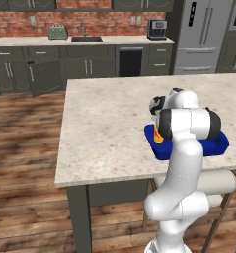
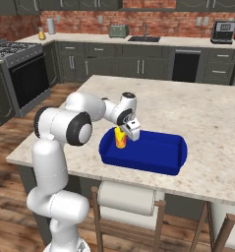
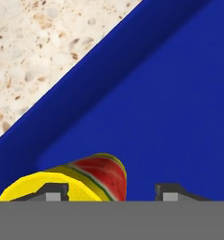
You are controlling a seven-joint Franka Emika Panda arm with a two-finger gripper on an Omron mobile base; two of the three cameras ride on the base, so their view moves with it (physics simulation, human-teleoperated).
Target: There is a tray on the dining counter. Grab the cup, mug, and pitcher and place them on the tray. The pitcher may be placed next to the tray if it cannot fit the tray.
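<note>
Half of the cup point(image 3: 69, 180) is cut off in the hand view — yellow, red-patterned. It stands on the tray point(image 2: 158, 147) at its end, under the left finger of the spread hand point(image 2: 125, 138) — counter point(image 2: 202, 123) beyond.

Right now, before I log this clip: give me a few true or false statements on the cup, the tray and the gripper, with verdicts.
1. The yellow cup sits inside the blue tray. True.
2. The tray rests on the wooden floor. False: it is on the dining counter.
3. The gripper is right over the cup, at the tray's left end in the right base view. True.
4. The gripper's fingers are clamped together. False: in the hand view they stand apart.
5. A green mug stands in the tray. False: the cup alone.
</note>
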